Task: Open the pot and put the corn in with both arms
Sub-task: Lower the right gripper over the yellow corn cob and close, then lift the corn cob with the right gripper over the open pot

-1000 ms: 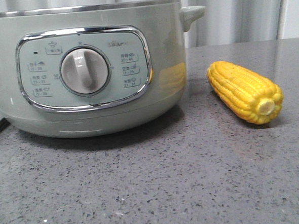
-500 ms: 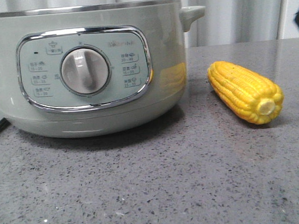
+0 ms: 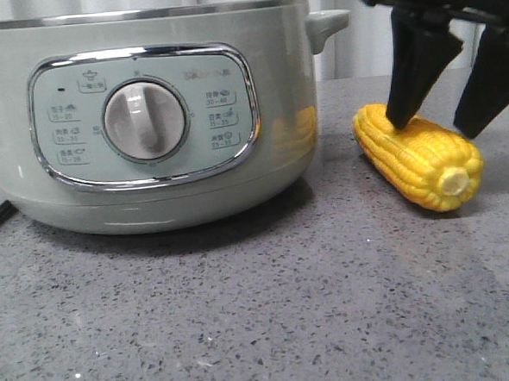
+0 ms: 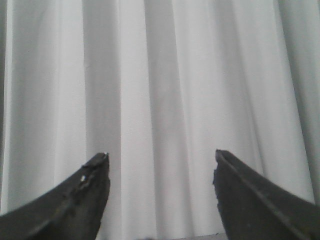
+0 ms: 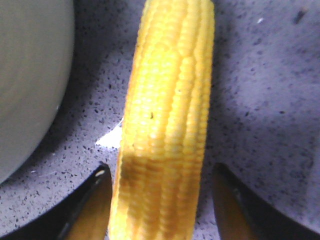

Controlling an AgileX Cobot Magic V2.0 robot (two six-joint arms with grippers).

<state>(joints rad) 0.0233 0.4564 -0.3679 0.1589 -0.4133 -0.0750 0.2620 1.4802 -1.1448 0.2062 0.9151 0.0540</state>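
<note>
My right end effector (image 3: 445, 118) hangs low at the front view's right edge, its two black fingers spread wide and pointing down, one tip lower left, the other further right. From its wrist camera I see both fingertips (image 5: 92, 200) parted with a broad gap between them. My left end effector (image 4: 161, 192) is also spread open, its dark fingers well apart and holding nothing.

A speckled grey countertop (image 3: 271, 319) meets pale pleated curtains (image 4: 165, 100) behind.
</note>
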